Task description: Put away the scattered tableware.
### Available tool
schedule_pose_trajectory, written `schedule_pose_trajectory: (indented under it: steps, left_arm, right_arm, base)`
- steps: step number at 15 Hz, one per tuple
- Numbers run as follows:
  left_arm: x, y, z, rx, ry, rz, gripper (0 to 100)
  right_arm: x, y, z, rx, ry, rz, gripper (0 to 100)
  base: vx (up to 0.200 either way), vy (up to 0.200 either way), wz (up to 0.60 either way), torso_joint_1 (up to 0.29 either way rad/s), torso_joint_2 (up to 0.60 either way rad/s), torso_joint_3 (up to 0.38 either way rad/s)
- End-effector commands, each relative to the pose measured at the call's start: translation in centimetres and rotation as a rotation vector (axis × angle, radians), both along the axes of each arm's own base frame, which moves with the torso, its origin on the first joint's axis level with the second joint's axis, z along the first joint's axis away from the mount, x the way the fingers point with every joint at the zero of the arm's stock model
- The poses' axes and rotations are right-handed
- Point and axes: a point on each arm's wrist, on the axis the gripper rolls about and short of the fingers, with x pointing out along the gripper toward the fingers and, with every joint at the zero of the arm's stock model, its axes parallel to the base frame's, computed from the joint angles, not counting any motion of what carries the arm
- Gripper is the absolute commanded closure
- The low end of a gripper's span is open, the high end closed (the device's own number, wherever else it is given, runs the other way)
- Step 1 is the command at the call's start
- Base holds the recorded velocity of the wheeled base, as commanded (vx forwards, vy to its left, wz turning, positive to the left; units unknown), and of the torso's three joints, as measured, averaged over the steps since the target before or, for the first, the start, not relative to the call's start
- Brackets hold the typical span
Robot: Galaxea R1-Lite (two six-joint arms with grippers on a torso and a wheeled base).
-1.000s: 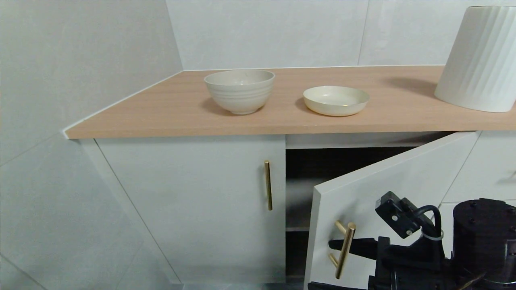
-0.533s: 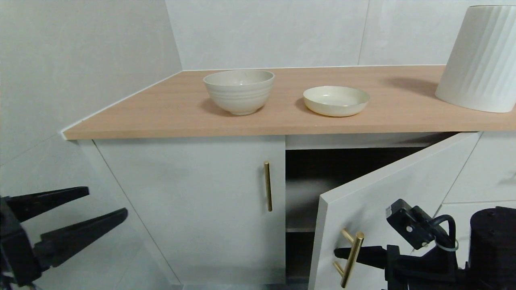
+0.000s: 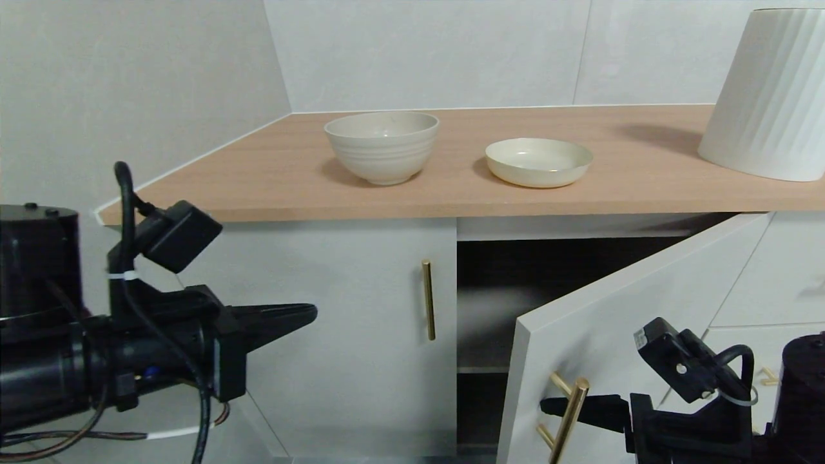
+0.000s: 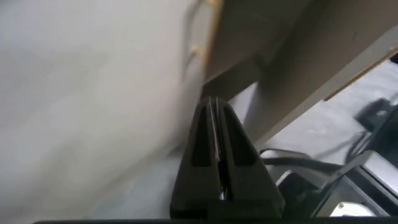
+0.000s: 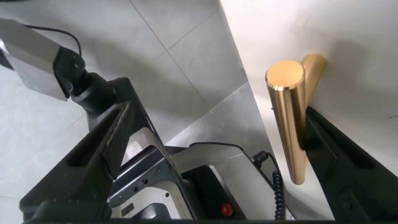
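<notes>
Now, left gripper (image 3: 312,314): we see it moved sideways, fingers together, formerly apart.
Right gripper (image 5: 217,112): spread around brass bar handle (image 5: 291,124).
Wooden worktop (image 3: 644,175): beige ribbed bowl (image 3: 382,145), cream shallow dish (image 3: 538,162); tiled walls (image 3: 419,51).

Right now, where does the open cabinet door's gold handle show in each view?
Head view: handle lower right, on the open door.
Right wrist view: handle inside the open right hand.
Left wrist view: cannot tell it apart.
Shared landmark: the open door.
</notes>
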Motion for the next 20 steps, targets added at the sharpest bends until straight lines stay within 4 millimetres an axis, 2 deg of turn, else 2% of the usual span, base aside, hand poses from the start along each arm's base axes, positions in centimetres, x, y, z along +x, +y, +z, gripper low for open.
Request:
schedule_pose_trajectory:
  steps: [1, 3, 5, 7, 10, 11, 13, 16, 20]
  left_arm:
    - [3.2, -2.9, -2.4, -0.045, 0.055, -0.031, 100]
    - [4.4, -5.0, -3.8, -0.100, -0.006, -0.051, 100]
    - [4.7, -7.6, -5.5, -0.097, 0.009, -0.071, 100]
    - [4.9, -8.8, -5.6, -0.122, 0.033, -0.098, 100]
    - [4.6, -9.5, -5.3, -0.183, 0.069, -0.238, 100]
    - [4.6, -9.5, -5.3, -0.183, 0.069, -0.238, 100]
    - [6.4, -11.0, -5.5, -0.234, 0.060, -0.260, 100]
    - [6.6, -12.0, -7.0, -0.213, 0.101, -0.273, 100]
    - [6.5, -13.3, -7.1, -0.211, 0.102, -0.287, 100]
  right_arm:
    - [-0.1, -0.1, 0.1, 0.004, -0.005, -0.003, 0]
    - [-0.1, -0.1, 0.1, 0.004, -0.005, -0.003, 0]
    - [0.0, -0.1, 0.0, -0.004, 0.001, -0.003, 0]
    - [0.0, 0.0, -0.1, -0.007, 0.004, -0.003, 0]
    - [0.0, 0.0, -0.1, -0.008, 0.005, -0.003, 0]
    - [0.0, 0.0, -0.1, -0.008, 0.005, -0.003, 0]
    - [0.0, -0.1, -0.2, -0.012, 0.007, -0.004, 0]
    - [0.0, -0.1, -0.2, -0.012, 0.007, -0.004, 0]
    - [0.1, 0.0, -0.3, -0.016, 0.008, -0.003, 0]
  base:
    - [0.000, 0.000, 0.00, 0.000, 0.00, 0.000]
    - [0.000, 0.000, 0.00, 0.000, 0.00, 0.000]
    - [0.000, 0.000, 0.00, 0.000, 0.00, 0.000]
    - [0.000, 0.000, 0.00, 0.000, 0.00, 0.000]
    - [0.000, 0.000, 0.00, 0.000, 0.00, 0.000]
    - [0.000, 0.000, 0.00, 0.000, 0.00, 0.000]
    - [0.000, 0.000, 0.00, 0.000, 0.00, 0.000]
    - [0.000, 0.000, 0.00, 0.000, 0.00, 0.000]
    - [0.000, 0.000, 0.00, 0.000, 0.00, 0.000]
